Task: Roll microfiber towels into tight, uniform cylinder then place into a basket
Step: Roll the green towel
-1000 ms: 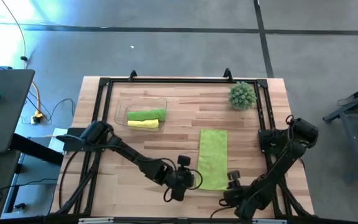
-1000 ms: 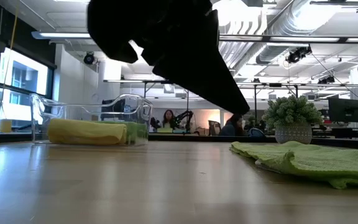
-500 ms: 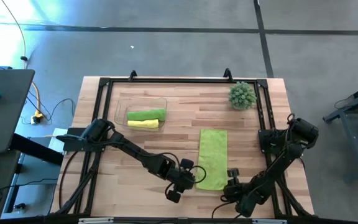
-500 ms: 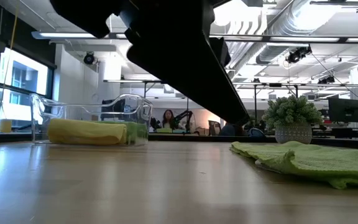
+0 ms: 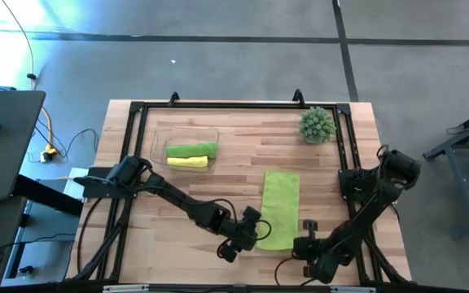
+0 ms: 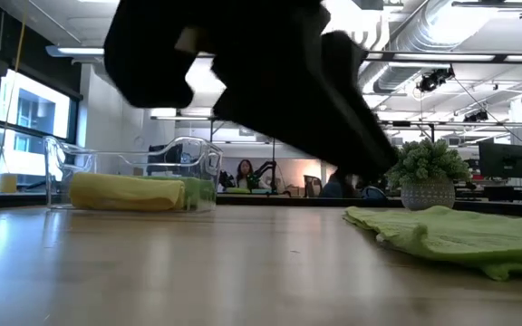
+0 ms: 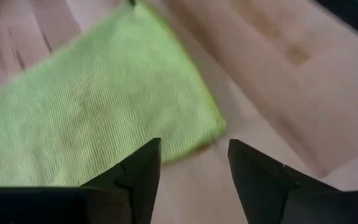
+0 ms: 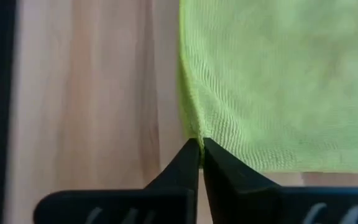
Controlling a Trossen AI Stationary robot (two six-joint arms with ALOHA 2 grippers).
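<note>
A lime green microfiber towel (image 5: 280,207) lies flat on the table as a long folded strip (image 6: 451,231), running from far to near. My right gripper (image 8: 201,148) is shut at the towel's near right corner. My left gripper (image 7: 194,167) hovers open over the near left corner (image 7: 210,127); I cannot tell whether it touches the cloth. The clear basket (image 5: 159,137) stands at the far left and holds a rolled green towel (image 5: 192,150) and a rolled yellow towel (image 5: 187,162). My right gripper pinches the towel's edge (image 8: 194,132) close to its near right corner between its two fingertips, slanting down from the near right. The cloth puckers toward the fingertips. One layer or several, I cannot tell. The rest of the towel lies flat on the table.
A spiky green ball plant in a pot (image 5: 317,124) stands at the far right corner. Black frame rails (image 5: 243,107) run along the table's far and side edges. Bare wood lies between the basket and the towel.
My left gripper has rolled at the wrist and edged toward the towel's near left corner. My right gripper has sunk a little toward the towel's near right corner and rolled as well.
</note>
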